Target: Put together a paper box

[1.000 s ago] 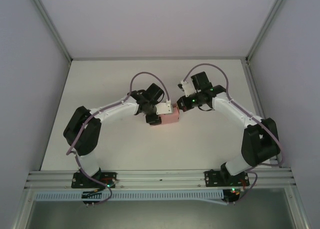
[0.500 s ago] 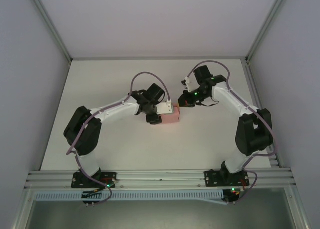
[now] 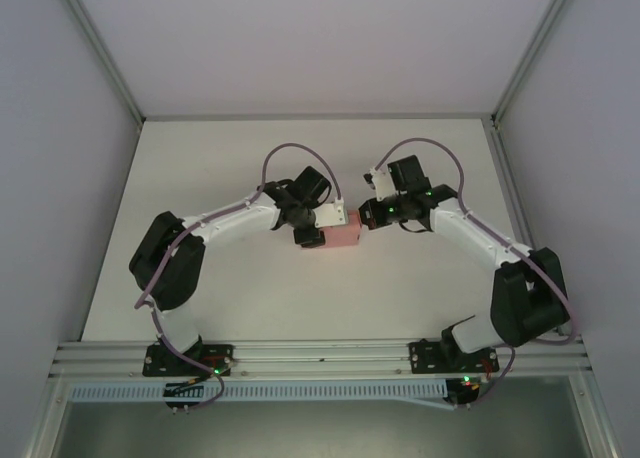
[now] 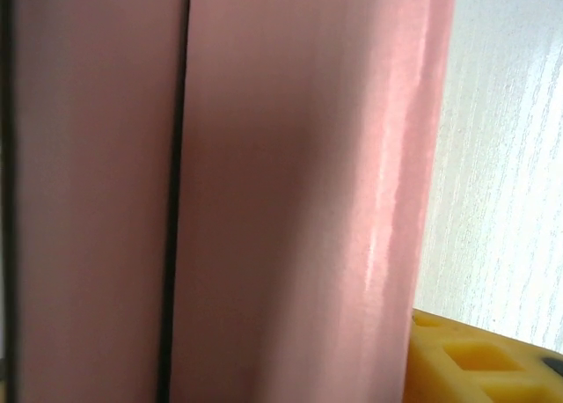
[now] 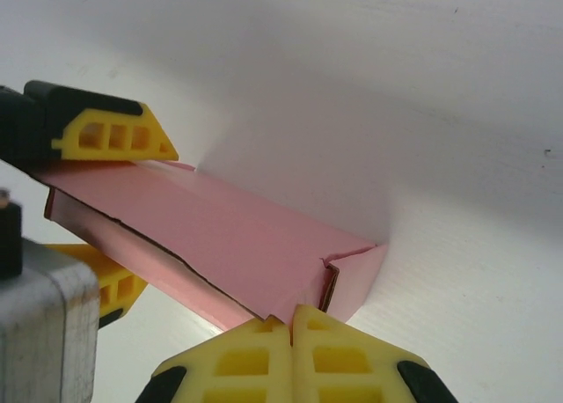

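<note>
Arm poses: Both arms rise from the near edge of the table, and both elbows bow outward. The forearms then angle in toward the middle, so the wrists face each other, left from the left and right from the right.

Right gripper: Your right gripper has its yellow fingertips pressed together with nothing between them. It works as a blunt poker aimed at the box end.

Key relation: The paper box lies directly ahead of the right tips. Its long axis runs away from them toward the left gripper, roughly parallel to the table's near edge. The closed tips sit at the corner of the nearest end, where a small end flap folds in. They may be touching or just short of it; the wrist view does not settle that.

Left gripper: Your left gripper is clamped across the box's other end, one yellow finger on each side.

Box location: It sits about mid-table, well away from every edge. I cannot tell whether it rests on the surface or hangs just above it.

Nearer arm: The left arm has the box, and the right is free at its open end.

Next move, as I judge it: Push with the right along the long axis to seat the flap, using the left as the brace. Off-axis, the box may twist in the clamp.
</note>
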Tool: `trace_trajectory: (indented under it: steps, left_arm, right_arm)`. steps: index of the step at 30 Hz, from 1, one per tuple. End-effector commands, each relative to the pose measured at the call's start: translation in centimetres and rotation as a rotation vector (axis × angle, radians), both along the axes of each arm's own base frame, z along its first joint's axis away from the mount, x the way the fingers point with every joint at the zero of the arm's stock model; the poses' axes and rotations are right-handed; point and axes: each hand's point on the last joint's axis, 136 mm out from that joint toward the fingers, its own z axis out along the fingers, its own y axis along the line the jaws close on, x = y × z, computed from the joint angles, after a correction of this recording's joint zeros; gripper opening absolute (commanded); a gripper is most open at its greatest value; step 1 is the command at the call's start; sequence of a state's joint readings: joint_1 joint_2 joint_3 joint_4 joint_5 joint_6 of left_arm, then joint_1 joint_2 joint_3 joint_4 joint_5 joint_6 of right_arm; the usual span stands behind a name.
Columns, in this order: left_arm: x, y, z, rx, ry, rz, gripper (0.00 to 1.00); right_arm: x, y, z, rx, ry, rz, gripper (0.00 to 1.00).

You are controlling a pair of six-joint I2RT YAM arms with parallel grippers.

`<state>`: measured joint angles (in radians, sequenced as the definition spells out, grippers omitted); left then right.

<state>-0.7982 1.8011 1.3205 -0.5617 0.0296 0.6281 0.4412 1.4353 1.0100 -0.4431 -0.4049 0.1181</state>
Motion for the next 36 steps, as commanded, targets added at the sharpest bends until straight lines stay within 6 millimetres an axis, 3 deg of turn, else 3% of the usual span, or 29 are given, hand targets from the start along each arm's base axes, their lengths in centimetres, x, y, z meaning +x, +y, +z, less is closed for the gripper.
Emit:
trace_trajectory:
  steps: [1, 2, 4, 7, 8, 12, 16, 20, 24, 27, 32, 36]
  left_arm:
    - [0.7, -0.4, 0.5, -0.037, -0.002, 0.044, 0.61]
    - [0.7, -0.5, 0.9, -0.045, -0.006, 0.047, 0.61]
    - [1.0, -0.6, 1.8, -0.07, -0.022, 0.065, 0.71]
    - [0.9, -0.7, 3.5, -0.105, -0.043, 0.073, 0.88]
    - [0.9, -0.6, 4.0, -0.118, -0.052, 0.08, 0.99]
    - [0.5, -0.1, 6.0, -0.179, -0.069, 0.129, 1.0]
    - [0.8, 1.5, 7.9, -0.232, -0.115, 0.282, 1.0]
    - [0.7, 4.0, 8.1, -0.256, -0.12, 0.458, 0.99]
    - [-0.6, 5.0, 7.0, -0.242, -0.059, 0.509, 0.79]
    - [-0.7, 5.9, 6.3, -0.241, -0.05, 0.553, 0.71]
    - [0.1, 7.2, 5.6, -0.237, -0.023, 0.633, 0.49]
    - [0.7, 7.1, 5.2, -0.243, -0.003, 0.653, 0.27]
  right_arm:
    - [-0.4, 0.1, -0.5, -0.043, -0.055, 0.009, 0.0]
    - [-0.4, 0.1, -0.5, -0.04, -0.054, -0.001, 0.0]
    - [-0.5, 0.2, -0.6, -0.034, -0.047, -0.014, 0.0]
    - [-0.1, -0.1, -0.6, -0.056, -0.049, -0.062, 0.0]
    - [-0.1, -0.3, -0.6, -0.068, -0.049, -0.07, 0.0]
    - [0.1, -0.7, -0.6, -0.1, -0.045, -0.111, 0.0]
    - [0.0, -0.8, -0.8, -0.136, -0.048, -0.138, 0.0]
    - [-0.3, -0.2, -0.6, -0.131, -0.046, -0.123, 0.0]
    - [-0.3, 0.2, -0.1, -0.121, -0.05, -0.125, 0.0]
    - [-0.3, 0.4, 0.2, -0.113, -0.052, -0.116, 0.0]
    - [-0.5, 0.6, 0.1, -0.112, -0.037, -0.104, 0.0]
    - [-0.5, 0.6, -0.1, -0.116, -0.036, -0.098, 0.0]
